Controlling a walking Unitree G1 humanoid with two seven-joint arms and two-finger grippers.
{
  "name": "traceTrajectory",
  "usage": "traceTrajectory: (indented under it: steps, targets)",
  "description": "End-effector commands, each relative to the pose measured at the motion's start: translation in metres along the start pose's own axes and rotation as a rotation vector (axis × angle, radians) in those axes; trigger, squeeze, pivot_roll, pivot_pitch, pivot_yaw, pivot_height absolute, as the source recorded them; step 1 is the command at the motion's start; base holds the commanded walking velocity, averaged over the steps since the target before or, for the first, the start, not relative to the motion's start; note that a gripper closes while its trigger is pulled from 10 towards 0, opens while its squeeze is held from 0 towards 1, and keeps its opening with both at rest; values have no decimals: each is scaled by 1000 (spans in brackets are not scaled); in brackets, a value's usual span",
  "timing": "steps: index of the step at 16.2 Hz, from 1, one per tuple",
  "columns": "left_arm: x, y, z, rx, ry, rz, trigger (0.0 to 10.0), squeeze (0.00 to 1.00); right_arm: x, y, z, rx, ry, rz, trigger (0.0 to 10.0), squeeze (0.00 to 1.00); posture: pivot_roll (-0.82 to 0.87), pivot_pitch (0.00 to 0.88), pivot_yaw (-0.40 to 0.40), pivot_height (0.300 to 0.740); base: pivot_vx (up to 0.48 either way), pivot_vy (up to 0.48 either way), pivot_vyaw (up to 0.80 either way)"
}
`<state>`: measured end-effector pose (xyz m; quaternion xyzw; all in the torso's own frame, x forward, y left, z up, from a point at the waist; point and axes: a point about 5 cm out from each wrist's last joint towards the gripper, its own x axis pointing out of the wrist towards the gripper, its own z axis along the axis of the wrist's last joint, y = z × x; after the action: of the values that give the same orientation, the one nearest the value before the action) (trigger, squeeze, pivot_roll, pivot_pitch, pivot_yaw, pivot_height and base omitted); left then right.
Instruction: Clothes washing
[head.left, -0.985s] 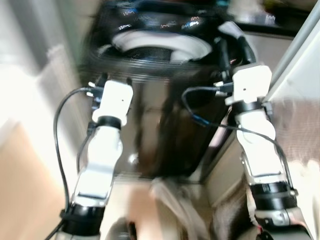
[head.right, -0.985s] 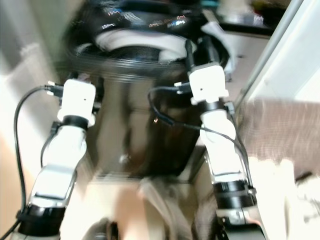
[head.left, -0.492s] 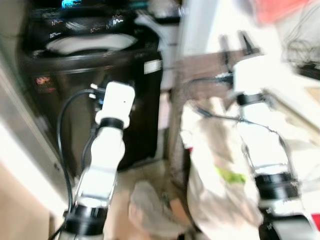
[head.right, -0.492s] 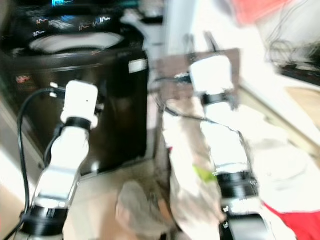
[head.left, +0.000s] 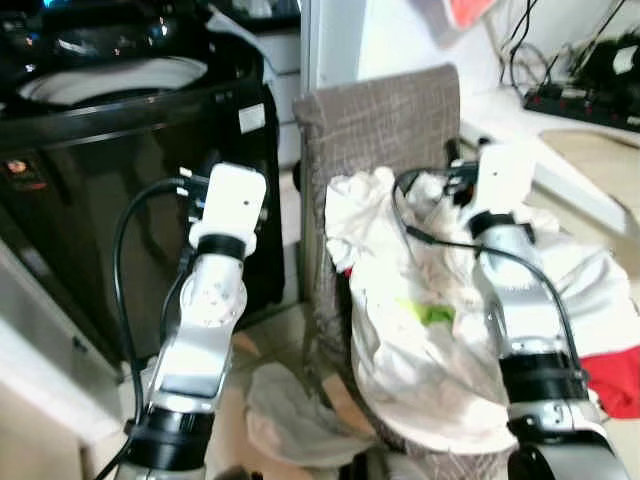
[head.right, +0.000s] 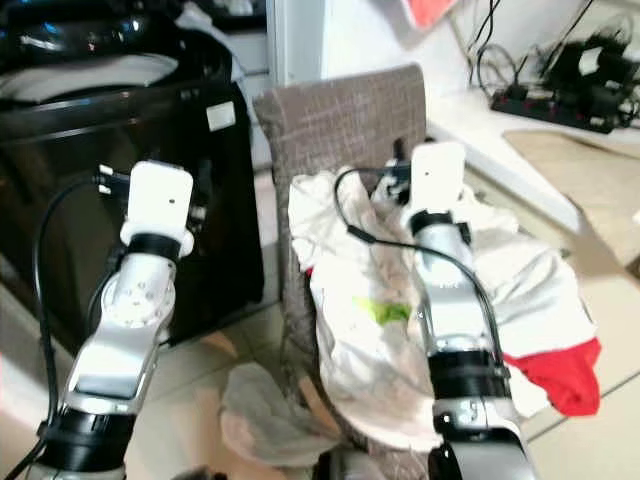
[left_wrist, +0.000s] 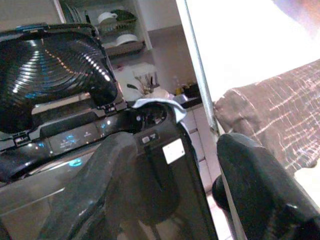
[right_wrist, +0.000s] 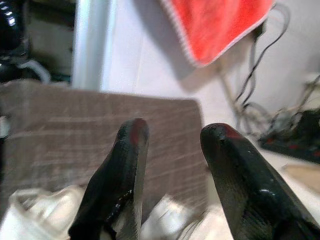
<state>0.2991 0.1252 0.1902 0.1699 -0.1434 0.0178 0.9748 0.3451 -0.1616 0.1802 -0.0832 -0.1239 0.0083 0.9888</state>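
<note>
Right gripper (right_wrist: 170, 170) hovering over clothes pile (head.left: 420, 330), fingers (right_wrist: 120, 185) spread apart, holding nothing. Pile sitting on brown chair (head.left: 385, 125), heaped against backrest, spilling down toward 5 o'clock, where red garment (head.left: 615, 375) is hanging off edge. Pile lying directly below and ahead of right gripper, so right arm looking far nearer. Left gripper (left_wrist: 165, 200) also parted and empty, pointing at black washing machine (head.left: 130, 130), which is standing at 10 o'clock from pile, lid (left_wrist: 50, 75) raised. 1 more cloth (head.left: 290, 415) lying on floor below chair.
</note>
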Motion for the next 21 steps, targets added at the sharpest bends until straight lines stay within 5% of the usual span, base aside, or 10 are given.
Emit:
traceTrajectory:
  steps: [1,8,9,10,11,14,15,18,21]
  targets:
    - [2,-2,-2,-1,15,-15,10000,0,-1,0,-3,14,18,8,10000,1000,-6,18,-23,699,0,0,0]
    - [2,-2,-2,-19,20,-27,10000,0,-8,-9,-30,84,171,-68,10000,1000,-8,23,-22,699,0,183,0]
    - [3,-3,-2,-20,20,-29,10000,0,-9,-11,-34,108,203,-85,10000,573,-8,23,-22,699,0,0,0]
    - [3,-3,-2,-25,20,-30,10000,0,-11,-15,-39,139,241,-113,10000,0,-10,24,-22,699,0,0,0]
    - [2,-2,-2,-22,20,-31,10000,0,-16,-18,-43,176,295,-143,10000,0,-9,25,-22,699,0,0,0]
    - [2,-1,-3,-27,26,-32,10000,0,-34,-28,-39,23,240,-177,10000,0,-19,28,-22,699,0,0,0]
    - [3,-2,-3,-30,26,-36,10000,0,-36,-39,-42,-16,241,-232,10000,1000,-19,28,-22,699,0,0,0]
    - [4,-5,-3,-39,27,-48,10000,0,-33,-57,-52,-63,290,-312,10000,1000,-34,27,-14,699,0,0,0]
    - [8,-5,-3,-40,33,-56,10000,0,-11,-75,-55,-145,345,-311,10000,1000,-30,38,7,699,0,0,0]
